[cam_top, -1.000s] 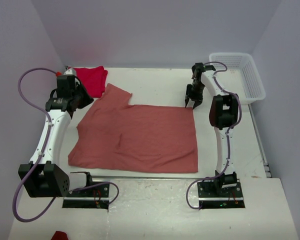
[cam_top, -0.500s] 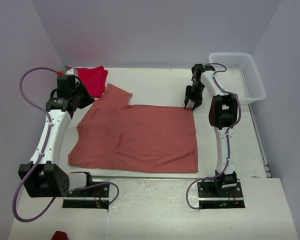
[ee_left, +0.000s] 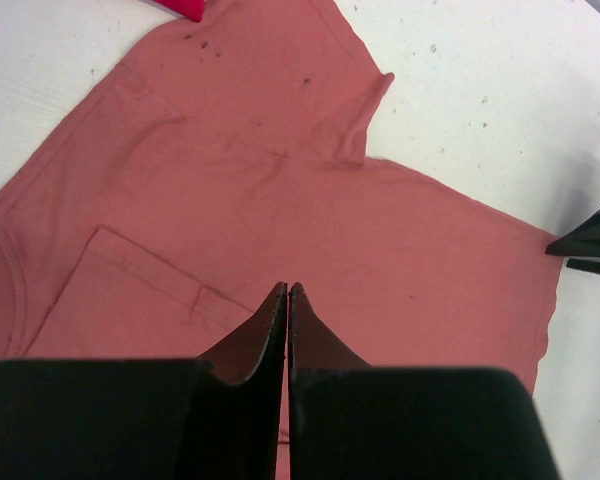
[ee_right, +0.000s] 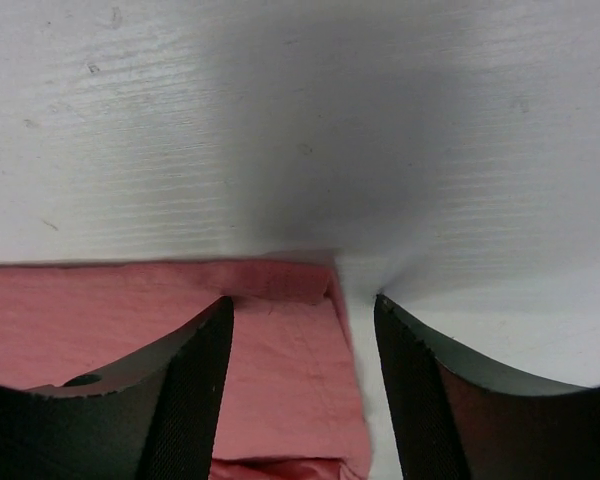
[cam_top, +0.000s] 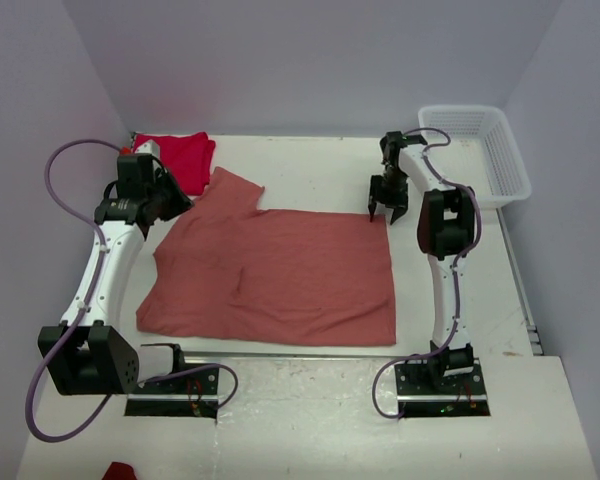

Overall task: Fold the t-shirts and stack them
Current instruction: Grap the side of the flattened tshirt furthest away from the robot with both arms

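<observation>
Right gripper (cam_top: 381, 207) first, from the overhead view: it's poised at the far right corner of the salmon-pink t-shirt (cam_top: 280, 275). That shirt lies flat mid-table with its long axis running left to right, sleeves toward the left arm and the straight hem toward the right arm. The left gripper (cam_top: 177, 203) hangs over the shirt's far left edge, near a sleeve. The red t-shirt (cam_top: 178, 160) sits folded at the table's (cam_top: 310, 160) far left corner, and the white basket (cam_top: 500, 165) is off at the far right.

On the left wrist view, the fingers (ee_left: 270, 325) are pressed tight together with nothing between them. Salmon cloth spreads out below and ahead.

On the right wrist view, the fingers (ee_right: 180, 390) are spread wide. The shirt's corner lies right between them, a touch nearer the right-hand one, with bare table beyond. I can't tell whether the tips touch the cloth.

My read is that the right gripper is nearer this hem corner. Closing should pinch it, then carry it along the long axis toward the sleeves.
</observation>
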Tool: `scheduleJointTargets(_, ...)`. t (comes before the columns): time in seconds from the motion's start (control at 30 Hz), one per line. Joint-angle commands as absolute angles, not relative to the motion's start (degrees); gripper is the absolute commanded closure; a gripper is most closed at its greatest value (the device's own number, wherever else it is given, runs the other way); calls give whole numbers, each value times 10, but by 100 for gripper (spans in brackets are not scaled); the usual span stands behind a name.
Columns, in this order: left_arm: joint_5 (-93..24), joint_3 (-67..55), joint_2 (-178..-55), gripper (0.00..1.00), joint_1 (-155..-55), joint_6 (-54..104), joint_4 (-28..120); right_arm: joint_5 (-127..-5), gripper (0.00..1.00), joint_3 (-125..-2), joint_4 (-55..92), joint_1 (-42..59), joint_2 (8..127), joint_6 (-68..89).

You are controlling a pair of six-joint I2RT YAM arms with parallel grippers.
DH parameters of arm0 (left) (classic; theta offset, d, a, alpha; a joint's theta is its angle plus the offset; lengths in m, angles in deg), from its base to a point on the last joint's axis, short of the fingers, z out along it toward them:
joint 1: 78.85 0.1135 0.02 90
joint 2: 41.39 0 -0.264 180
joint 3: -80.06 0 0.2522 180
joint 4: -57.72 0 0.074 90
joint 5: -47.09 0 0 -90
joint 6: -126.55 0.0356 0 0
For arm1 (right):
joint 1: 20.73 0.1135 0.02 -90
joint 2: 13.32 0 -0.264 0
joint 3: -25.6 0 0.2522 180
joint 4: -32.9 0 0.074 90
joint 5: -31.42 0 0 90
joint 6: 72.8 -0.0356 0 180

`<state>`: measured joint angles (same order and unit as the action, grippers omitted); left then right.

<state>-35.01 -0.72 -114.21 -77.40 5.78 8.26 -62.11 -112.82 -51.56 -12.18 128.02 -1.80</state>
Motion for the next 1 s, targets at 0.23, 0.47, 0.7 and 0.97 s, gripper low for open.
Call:
scheduleJointTargets(0.23,-328,20,-1120,99,-776,63,114,-480,20,-1099,-433,-122,1214,119)
scheduleJointTargets(0.47,-318,15,-1123,98,-776,66,115,-530,20,-1116,-453,-115,1228,143)
scheduleJointTargets(0.7,-314,21,-1121,99,-776,64,115,-535,17,-1053,-399,-105,1188,116)
scheduleJointTargets(0.97,-315,19,-1116,98,-775,67,112,-625,25,-1038,-395,-89,1177,113)
